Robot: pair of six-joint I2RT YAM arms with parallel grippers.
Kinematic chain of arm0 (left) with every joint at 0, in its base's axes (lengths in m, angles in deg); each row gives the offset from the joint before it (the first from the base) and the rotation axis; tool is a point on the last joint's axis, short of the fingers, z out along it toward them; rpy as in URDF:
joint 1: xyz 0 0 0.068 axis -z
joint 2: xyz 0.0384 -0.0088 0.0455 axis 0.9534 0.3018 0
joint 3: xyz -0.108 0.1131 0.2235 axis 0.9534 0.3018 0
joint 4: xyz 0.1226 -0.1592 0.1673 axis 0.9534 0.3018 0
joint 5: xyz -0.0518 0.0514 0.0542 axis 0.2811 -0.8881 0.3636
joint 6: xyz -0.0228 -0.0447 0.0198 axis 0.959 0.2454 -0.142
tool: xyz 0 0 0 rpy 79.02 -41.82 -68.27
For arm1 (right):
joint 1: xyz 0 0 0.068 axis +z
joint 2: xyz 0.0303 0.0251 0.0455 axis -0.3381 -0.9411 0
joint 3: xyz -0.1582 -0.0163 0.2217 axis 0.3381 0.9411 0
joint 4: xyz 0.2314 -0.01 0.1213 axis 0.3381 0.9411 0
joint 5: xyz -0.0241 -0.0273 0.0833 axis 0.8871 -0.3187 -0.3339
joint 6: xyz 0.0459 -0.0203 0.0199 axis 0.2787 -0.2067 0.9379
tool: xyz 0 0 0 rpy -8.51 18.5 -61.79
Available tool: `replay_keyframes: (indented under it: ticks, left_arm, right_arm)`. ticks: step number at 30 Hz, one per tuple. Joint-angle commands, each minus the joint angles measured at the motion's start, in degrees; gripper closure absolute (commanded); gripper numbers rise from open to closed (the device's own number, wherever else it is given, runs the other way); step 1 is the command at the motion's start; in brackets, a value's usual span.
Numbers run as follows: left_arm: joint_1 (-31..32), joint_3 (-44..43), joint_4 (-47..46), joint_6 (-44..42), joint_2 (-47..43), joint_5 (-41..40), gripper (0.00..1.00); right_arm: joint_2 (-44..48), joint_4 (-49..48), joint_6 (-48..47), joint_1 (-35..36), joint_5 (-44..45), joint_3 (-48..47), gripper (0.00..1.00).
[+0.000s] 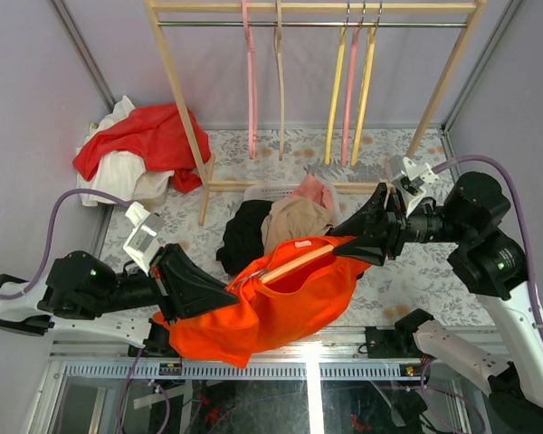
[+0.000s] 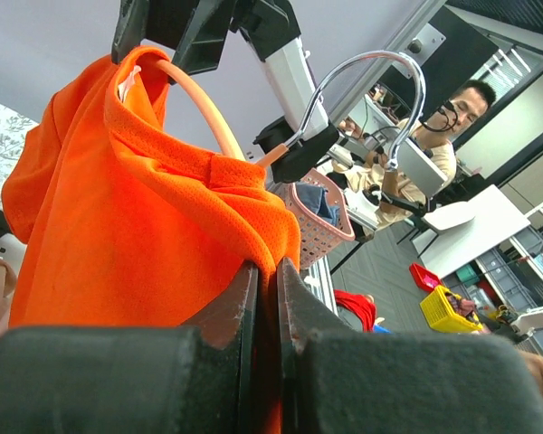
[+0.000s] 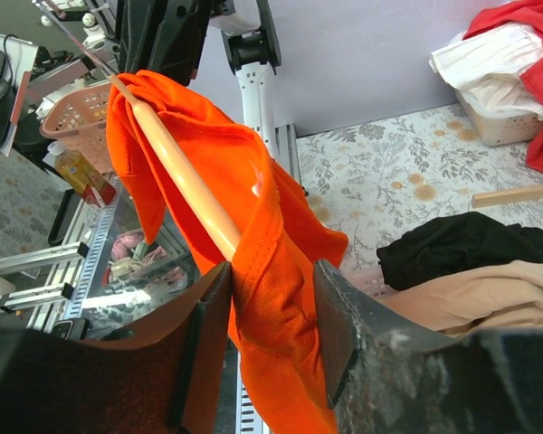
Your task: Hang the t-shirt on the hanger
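The bright orange short-sleeved t-shirt (image 1: 281,307) hangs in the air between the two arms, over the near part of the flower-patterned tabletop (image 1: 416,271). It is draped over the thin peach clothes hanger (image 1: 299,260). From above, one peach arm of the hanger shows slanting along the upper edge of the cloth. In the left wrist view, the silver metal hook (image 2: 394,68) stands clear of the cloth.

The left claw (image 1: 233,291) comes in from the left with its jaws nearly together, pinching a fold of the t-shirt between them. The right claw (image 3: 271,280) reaches in from the right. Its jaws stand moderately apart and are closing around the end of the hanger's arm, with orange cloth wrapped over it and filling the gap.

Behind the t-shirt, a tan garment (image 1: 294,221) and a black garment (image 1: 244,237) lie heaped on the tabletop. A red cloth (image 1: 154,136) lies at the far left, beside the wooden rack (image 1: 185,99).
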Motion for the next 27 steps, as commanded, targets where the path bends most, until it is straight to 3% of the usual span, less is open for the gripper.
replay_keyframes:
  ticks: [1, 6, 10, 12, 20, 24, 25, 27]
  left_arm:
    - [11.33, 0.98, -13.33, -1.5, 0.23, -7.14, 1.0]
    - [11.29, 1.91, -14.14, -1.57, 0.53, -11.03, 1.0]
    - [11.35, 1.77, -13.8, -2.42, 0.72, -13.08, 1.0]
    - [11.34, 1.71, -12.77, -2.69, 0.17, -13.88, 1.0]
    - [11.3, 2.52, -7.44, -2.75, -4.41, -19.52, 0.99]
    - [11.33, 2.45, -7.17, -3.32, -5.24, -19.44, 0.98]
    - [11.35, 2.46, -7.59, -3.33, -5.29, -18.82, 0.98]
    - [11.35, 2.56, -8.76, -2.97, -5.1, -16.44, 0.99]
  right_arm:
    - [-2.61, -1.87, 1.14, 5.32, 1.2, 0.18, 0.56]
    - [-5.94, 0.02, -2.04, 16.38, 12.08, -0.1, 0.68]
    - [-7.99, 2.02, -3.3, 21.6, 20.83, -0.47, 0.94]
    - [-6.87, 1.68, -2.91, 21.7, 23.84, 0.53, 1.0]
    - [-1.35, 5.12, -1.31, 21.65, 36.07, 1.76, 1.0]
    - [-1.64, 4.73, -1.62, 21.67, 33.91, 3.18, 1.0]
    - [-2.28, 4.48, -1.86, 21.7, 32.43, 3.36, 0.95]
    - [-3.7, 4.32, -2.71, 21.66, 30.36, 3.22, 0.71]
